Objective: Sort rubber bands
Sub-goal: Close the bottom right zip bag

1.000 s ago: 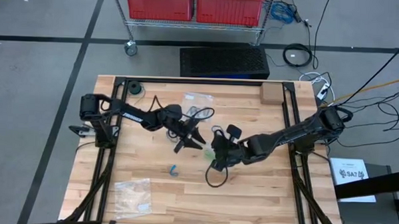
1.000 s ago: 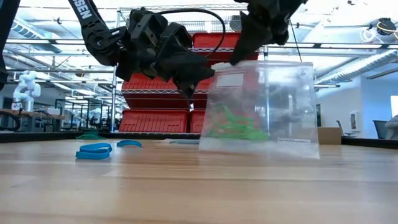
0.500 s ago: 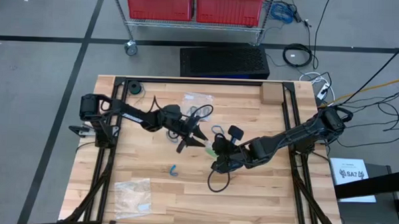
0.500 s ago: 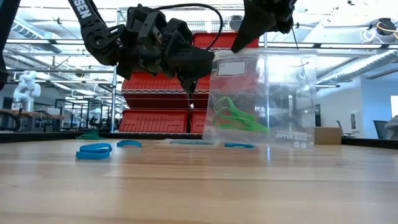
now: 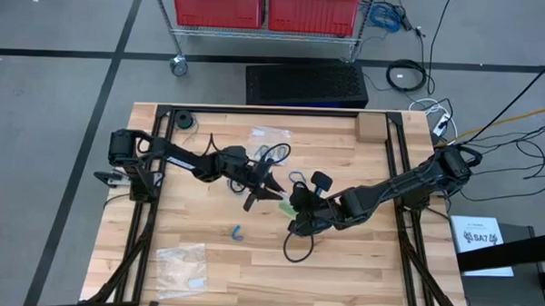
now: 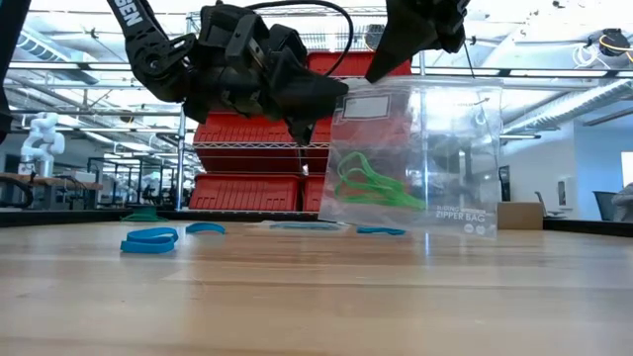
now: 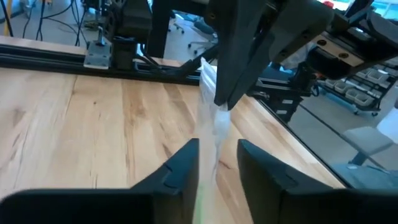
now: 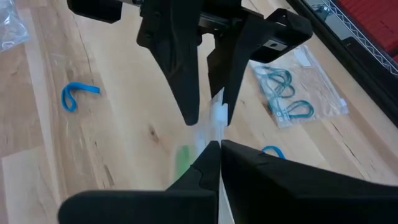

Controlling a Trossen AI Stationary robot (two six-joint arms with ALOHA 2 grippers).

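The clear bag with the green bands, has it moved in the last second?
Yes. The clear bag has risen off the tabletop, held by the right tool.

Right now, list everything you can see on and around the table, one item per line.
Held bag: one, clear, lifted off the table at its middle, between both grippers.
Green rubber bands: several, inside the held bag.
Blue rubber bands: a few, loose on the wood.
Flat bag: one, clear, teal bands inside, at the far edge.
Empty-looking bag: one, clear, near-left corner.
Red bins: several, on a cart beyond the table.
Left gripper: open, astride the bag's top edge.
Right gripper: shut on the bag's top edge.
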